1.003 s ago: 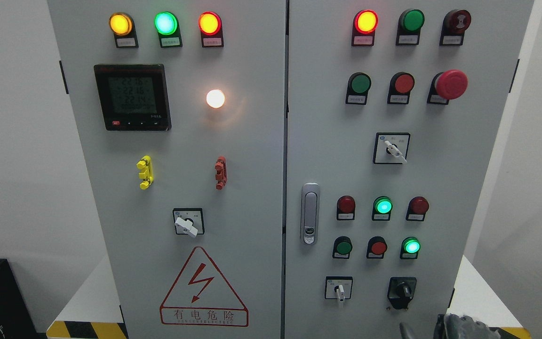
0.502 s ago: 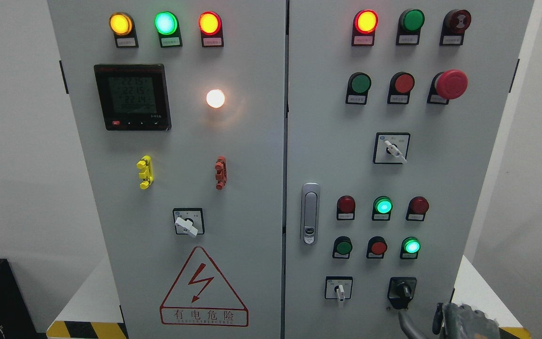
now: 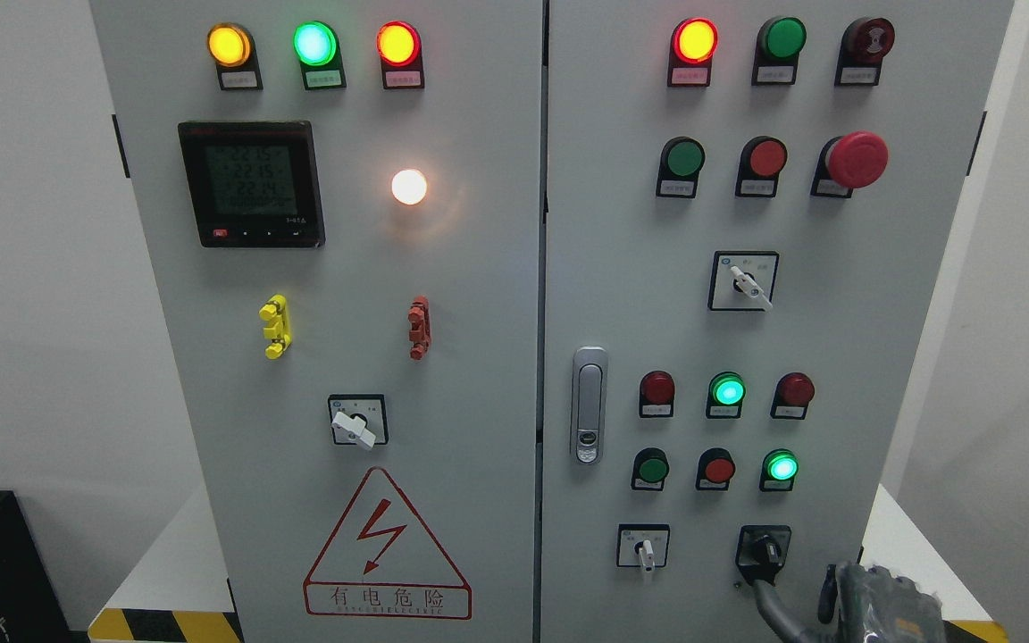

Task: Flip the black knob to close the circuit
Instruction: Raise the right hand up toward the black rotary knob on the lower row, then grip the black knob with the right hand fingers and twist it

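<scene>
My right hand (image 3: 881,603) sits at bottom-right edge, one finger (image 3: 773,603) stretched up, tip touching underside of black knob (image 3: 763,554); rest mostly cut off, can't tell if gripping. Knob: black, on black plate, lower right of cabinet's right door (image 3: 836,339), beside white-handled switch (image 3: 644,549).

Black knob (image 3: 763,553) low right on cabinet door, handle tilted lower-left.
</scene>
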Robot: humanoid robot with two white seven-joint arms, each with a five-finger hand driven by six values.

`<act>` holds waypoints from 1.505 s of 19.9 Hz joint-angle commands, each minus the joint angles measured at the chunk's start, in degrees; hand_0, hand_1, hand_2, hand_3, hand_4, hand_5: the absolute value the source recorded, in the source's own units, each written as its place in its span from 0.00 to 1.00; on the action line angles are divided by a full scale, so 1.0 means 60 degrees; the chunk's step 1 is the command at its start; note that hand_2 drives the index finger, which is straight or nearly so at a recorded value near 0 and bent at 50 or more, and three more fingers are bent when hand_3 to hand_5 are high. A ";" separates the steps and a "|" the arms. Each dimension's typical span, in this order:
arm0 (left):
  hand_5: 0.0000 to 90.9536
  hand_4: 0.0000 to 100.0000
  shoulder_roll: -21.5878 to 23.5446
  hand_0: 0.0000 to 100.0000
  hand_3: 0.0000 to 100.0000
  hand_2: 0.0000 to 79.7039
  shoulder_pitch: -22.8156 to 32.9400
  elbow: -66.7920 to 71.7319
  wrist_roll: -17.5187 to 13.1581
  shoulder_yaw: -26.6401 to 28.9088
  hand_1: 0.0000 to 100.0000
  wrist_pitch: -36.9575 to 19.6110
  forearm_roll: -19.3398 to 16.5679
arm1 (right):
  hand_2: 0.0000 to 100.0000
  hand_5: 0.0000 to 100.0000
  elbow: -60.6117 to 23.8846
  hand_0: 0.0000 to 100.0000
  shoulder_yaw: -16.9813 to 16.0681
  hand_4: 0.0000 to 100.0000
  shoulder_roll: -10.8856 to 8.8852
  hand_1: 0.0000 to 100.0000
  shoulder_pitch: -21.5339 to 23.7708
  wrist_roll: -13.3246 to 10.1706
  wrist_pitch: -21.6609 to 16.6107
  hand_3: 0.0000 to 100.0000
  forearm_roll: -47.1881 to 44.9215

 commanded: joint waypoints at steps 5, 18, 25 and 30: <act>0.00 0.00 0.0000 0.00 0.00 0.00 0.0000 0.0205 0.0007 -0.0191 0.00 0.0007 -0.0205 | 0.77 0.75 0.0443 0.00 0.0380 0.75 0.0016 0.09 -0.0312 0.0020 0.0064 0.94 0.0104; 0.00 0.00 0.0000 0.00 0.00 0.00 0.0000 0.0205 0.0007 -0.0191 0.00 0.0007 -0.0205 | 0.77 0.75 0.0326 0.00 0.0190 0.76 0.0030 0.09 -0.0312 0.0137 0.0049 0.94 0.0089; 0.00 0.00 0.0000 0.00 0.00 0.00 0.0000 0.0205 0.0007 -0.0191 0.00 0.0007 -0.0205 | 0.77 0.75 0.0238 0.00 0.0000 0.76 0.0060 0.09 -0.0312 0.0299 0.0020 0.94 0.0060; 0.00 0.00 0.0000 0.00 0.00 0.00 0.0000 0.0205 0.0007 -0.0205 0.00 0.0007 -0.0205 | 0.77 0.75 0.0209 0.00 -0.0059 0.76 0.0045 0.09 -0.0327 0.0313 0.0020 0.94 0.0031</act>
